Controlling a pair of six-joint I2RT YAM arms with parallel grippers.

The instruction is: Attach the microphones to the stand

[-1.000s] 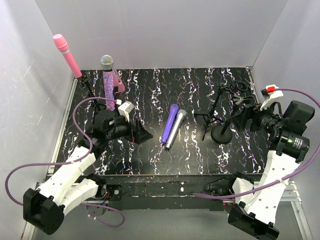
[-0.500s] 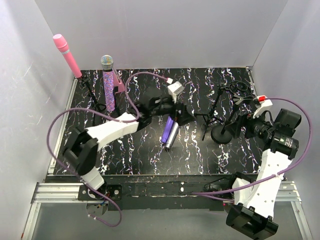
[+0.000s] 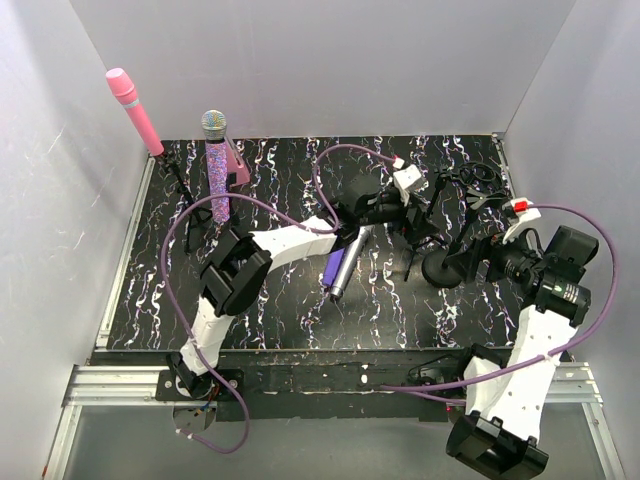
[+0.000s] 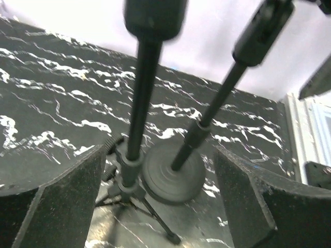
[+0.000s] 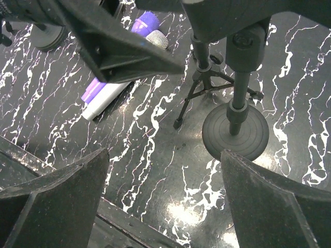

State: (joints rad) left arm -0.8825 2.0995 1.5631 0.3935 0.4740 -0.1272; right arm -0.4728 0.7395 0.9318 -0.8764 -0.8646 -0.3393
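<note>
Gaping wide and empty: left gripper (image 3: 420, 225) and right gripper (image 3: 468, 262), above the white-veined black counter (image 3: 290, 320).
Top view: pink microphone (image 3: 133, 108) and glittery purple microphone (image 3: 215, 170) stand far left; plain purple microphone (image 3: 335, 266) and silver-grey microphone (image 3: 338, 288) lie together mid-counter. Left wrist: slim tripod stand (image 4: 135, 111) beside disc-base stand (image 4: 173, 173). Right wrist: both stands, matte black.

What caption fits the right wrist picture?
Open right fingers over a round-base stand and a tripod stand; a purple microphone and a silver microphone lie beyond.
</note>
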